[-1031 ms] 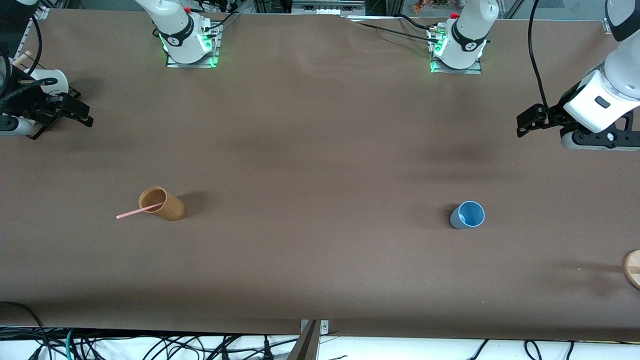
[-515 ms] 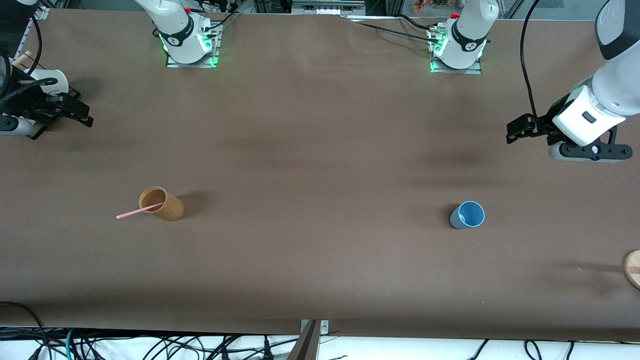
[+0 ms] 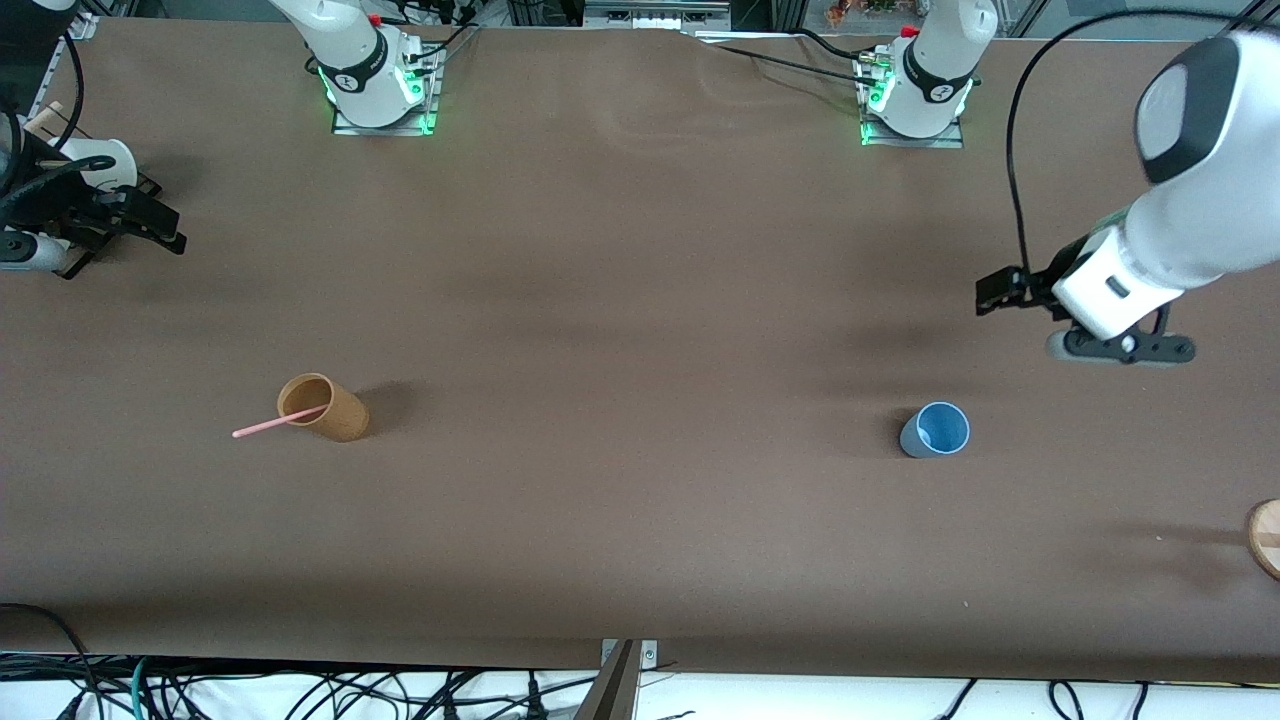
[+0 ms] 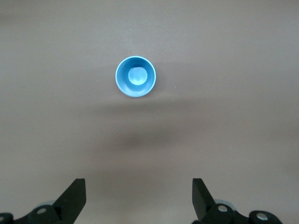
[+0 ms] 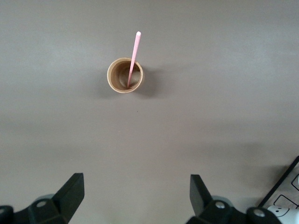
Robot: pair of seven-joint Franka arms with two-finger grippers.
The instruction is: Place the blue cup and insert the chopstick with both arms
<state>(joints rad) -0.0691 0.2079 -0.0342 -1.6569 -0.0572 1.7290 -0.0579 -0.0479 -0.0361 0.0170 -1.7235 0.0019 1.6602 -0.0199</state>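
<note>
left tool (image 3: 1000,293) is up in the air over the table (image 3: 640,300) near the left-arm edge, fingers spread wide, holding nothing. blue cup (image 3: 936,430) stands upright, mouth up, toward the left-arm end, about midway between the base edge and the camera edge. key relation: cup isn't under the tool yet; it sits nearer the camera edge and a little toward table centre from where the tool hangs. left wrist view confirms it: blue cup (image 4: 136,76) sits ahead of the open fingers (image 4: 72,198), roughly centred between them, so I'd say the approach is lined up and mostly needs a forward-and-down move. round cup, no long axis, grip angle shouldn't matter

right tool (image 3: 150,225) is over the right-arm edge, well apart from everything, spread open and empty, waiting. chopstick (image 3: 278,420) is leaning inside the tan cup (image 3: 325,407), free end sticking out over the rim toward the right-arm edge. right arm is clearly closer to it, left arm closer to the blue cup. cups are well apart, so no clash risk for now

white mug (image 3: 95,165) sits next to the right tool, not involved
</note>
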